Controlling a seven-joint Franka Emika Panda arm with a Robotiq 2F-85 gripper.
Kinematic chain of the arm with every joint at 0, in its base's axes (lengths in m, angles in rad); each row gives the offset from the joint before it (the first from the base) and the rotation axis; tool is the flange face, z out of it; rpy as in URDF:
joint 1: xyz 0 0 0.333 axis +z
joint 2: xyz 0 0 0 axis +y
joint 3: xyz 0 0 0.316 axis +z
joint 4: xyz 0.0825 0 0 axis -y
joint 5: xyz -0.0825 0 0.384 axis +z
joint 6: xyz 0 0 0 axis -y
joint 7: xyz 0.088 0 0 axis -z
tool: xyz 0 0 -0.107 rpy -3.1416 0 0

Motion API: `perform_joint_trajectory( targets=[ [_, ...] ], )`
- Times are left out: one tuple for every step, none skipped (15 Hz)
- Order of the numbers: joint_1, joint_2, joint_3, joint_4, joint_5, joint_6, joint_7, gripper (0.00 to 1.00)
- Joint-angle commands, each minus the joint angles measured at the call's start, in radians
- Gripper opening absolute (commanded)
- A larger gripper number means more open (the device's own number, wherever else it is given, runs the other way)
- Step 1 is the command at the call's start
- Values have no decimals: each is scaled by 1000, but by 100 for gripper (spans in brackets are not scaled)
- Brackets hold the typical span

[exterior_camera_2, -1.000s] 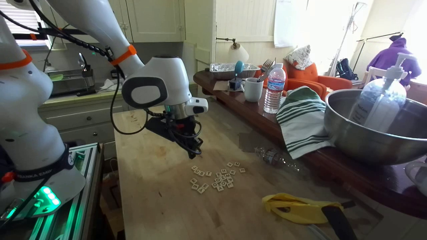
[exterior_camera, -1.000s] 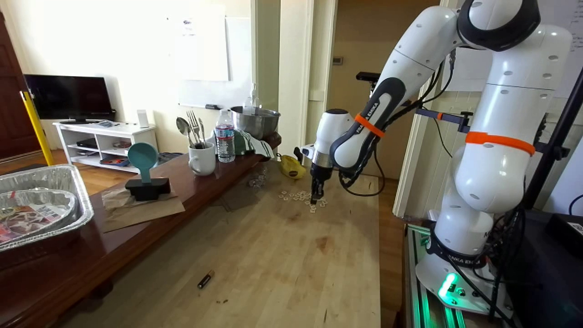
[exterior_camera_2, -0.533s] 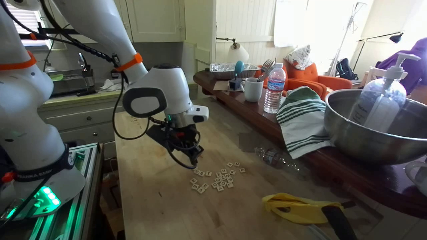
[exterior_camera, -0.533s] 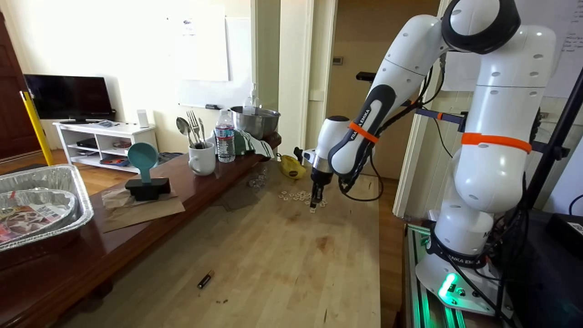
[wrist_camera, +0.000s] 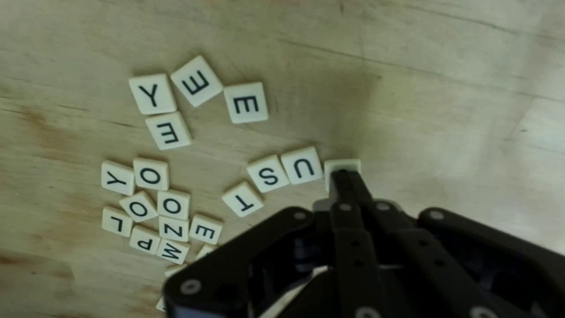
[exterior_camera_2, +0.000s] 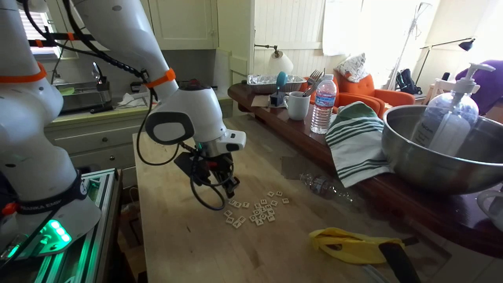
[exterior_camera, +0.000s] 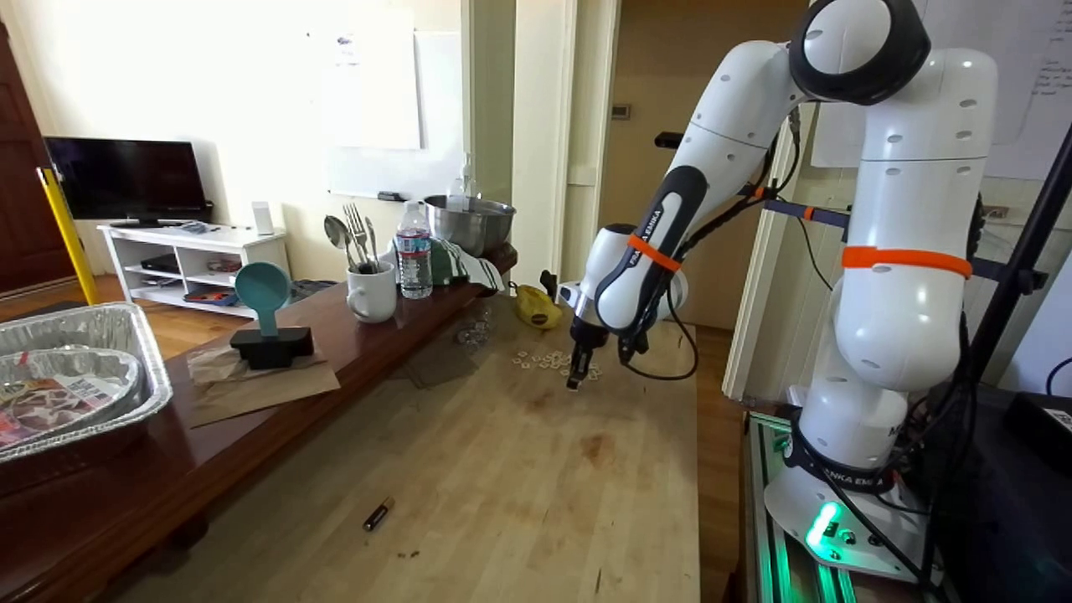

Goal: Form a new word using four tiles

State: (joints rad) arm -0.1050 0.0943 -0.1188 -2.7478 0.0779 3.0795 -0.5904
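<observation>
Flanking the U tile (wrist_camera: 302, 166), an end tile (wrist_camera: 342, 164) is being partly masked by the clenched, empty claw (wrist_camera: 345, 174)

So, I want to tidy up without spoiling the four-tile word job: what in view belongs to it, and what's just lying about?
Belongs to the job:
letter tiles
claw, shut, partly hiding one tile in the wrist view

Just lying about:
battery
clear bottle on its side
yellow item
upright water bottle
mug with cutlery
striped towel
metal bowl
</observation>
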Motion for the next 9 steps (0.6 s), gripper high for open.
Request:
perform_joint_trajectory(
  targets=[
    [-27, 25, 62, 0, 93, 23, -43, 0],
    [-32, 23, 80, 0, 121, 17, -48, 0],
    [-37, 19, 104, 0, 155, 12, -56, 0],
    [-39, 15, 123, 1, 184, 6, -55, 0],
    [-39, 17, 140, 5, 209, 6, -54, 0],
    [-40, 16, 159, 11, 234, -1, -55, 0],
    [-39, 19, 173, 15, 252, 0, -54, 0],
    [-38, 22, 185, 19, 264, -1, -53, 0],
    [-35, 27, 190, 20, 265, 4, -49, 0]
  ],
)
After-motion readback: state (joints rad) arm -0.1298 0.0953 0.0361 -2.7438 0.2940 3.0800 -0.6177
